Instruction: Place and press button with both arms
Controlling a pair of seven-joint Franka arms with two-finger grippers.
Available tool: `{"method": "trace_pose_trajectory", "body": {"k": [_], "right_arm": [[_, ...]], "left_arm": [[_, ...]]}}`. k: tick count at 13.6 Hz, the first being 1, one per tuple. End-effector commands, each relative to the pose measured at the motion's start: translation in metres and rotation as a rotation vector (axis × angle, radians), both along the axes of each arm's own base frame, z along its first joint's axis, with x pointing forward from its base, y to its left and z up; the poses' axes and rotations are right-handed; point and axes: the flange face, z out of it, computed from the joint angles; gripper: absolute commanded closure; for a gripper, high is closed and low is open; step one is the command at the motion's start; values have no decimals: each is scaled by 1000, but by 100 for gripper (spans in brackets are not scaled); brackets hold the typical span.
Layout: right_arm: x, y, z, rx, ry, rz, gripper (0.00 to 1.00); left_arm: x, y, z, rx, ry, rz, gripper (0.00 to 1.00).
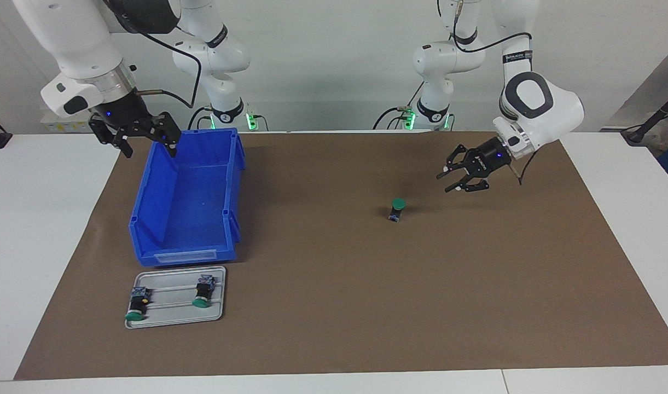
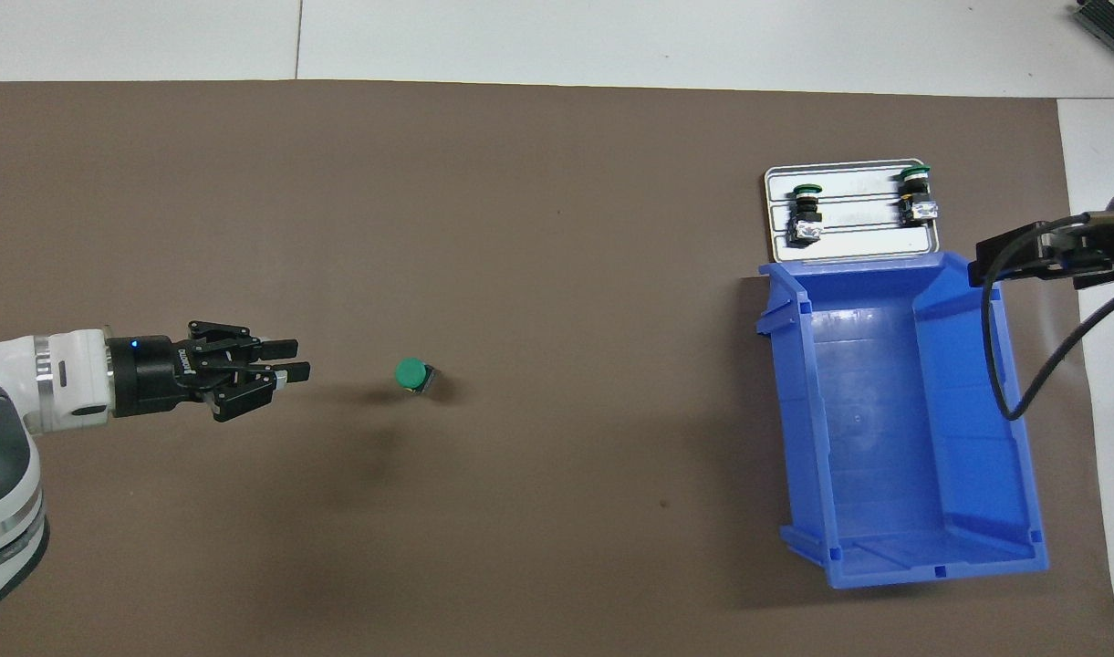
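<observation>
The button (image 1: pixel 397 209) stands upright on the brown mat (image 1: pixel 334 306), green cap up and dark body below, roughly mid-table and toward the left arm's end. Nothing touches it.

The left gripper (image 1: pixel 447 180) hangs in the air just beside the button, toward the left arm's end of the table, its wrist tipped so the fingers (image 2: pixel 283 348) point at the button. Those fingers stand partly apart with a narrow gap between the tips, and they hold nothing (in the overhead view two black tips lie almost parallel, one slightly ahead of the other).

At the right arm's end sits an open blue bin (image 1: pixel 187 247), empty inside. The right gripper (image 1: pixel 150 146) hovers high by the bin's end farther from the robots, fingers spread wide and empty.

Just beside the bin, farther from the robots, lies a small metal tray (image 1: pixel 175 323). Two more green-capped buttons rest on their sides on it, one (image 1: pixel 137 303) nearer the table's edge at the right arm's end, the other (image 1: pixel 203 291) beside it, well apart from each other.
</observation>
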Motion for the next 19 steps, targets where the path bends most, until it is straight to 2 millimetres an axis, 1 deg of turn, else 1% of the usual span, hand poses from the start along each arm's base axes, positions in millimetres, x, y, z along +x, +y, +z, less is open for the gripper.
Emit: {"method": "trace_pose_trajectory", "body": {"k": [1,2,3,4,5,6,7,8,9,10,11,12,13,14,15,17,19], "right_arm": [[-5,-1,1,8,-7,20,1],[-5,-1,1,8,-7,18,1],[-5,-1,1,8,-7,18,1],[-5,-1,1,8,-7,18,1],[-5,-1,1,8,-7,20,1],[-5,-1,1,8,-7,18,1],[-5,-1,1,8,-7,20,1],[-5,-1,1,8,-7,18,1],[-5,-1,1,8,-7,18,1],[-5,-1,1,8,-7,20,1],[-5,-1,1,8,-7,18,1],[-5,-1,1,8,-7,18,1],[-5,-1,1,8,-7,20,1],[-5,-1,1,8,-7,18,1],[-5,-1,1,8,-7,20,1],[-5,-1,1,8,-7,20,1],[-5,-1,1,8,-7,18,1]], "left_arm": [[7,-23,33,105,88,45,68],[8,-36,40,129,126,70,74],[11,-45,49,172,144,79,84],[15,-51,58,235,149,82,100],[17,-60,60,299,178,98,100],[16,-76,61,381,216,128,100],[21,-88,65,468,226,161,100],[23,-106,69,529,215,181,100],[23,-122,71,554,216,214,100],[22,-136,69,556,219,246,100],[20,-153,63,573,224,257,100],[21,-164,54,619,215,266,100],[22,-171,47,664,193,271,100],[23,-177,35,691,200,266,100],[22,-185,28,695,201,263,100],[21,-188,23,695,198,259,100],[18,-196,12,701,200,243,100]]}}
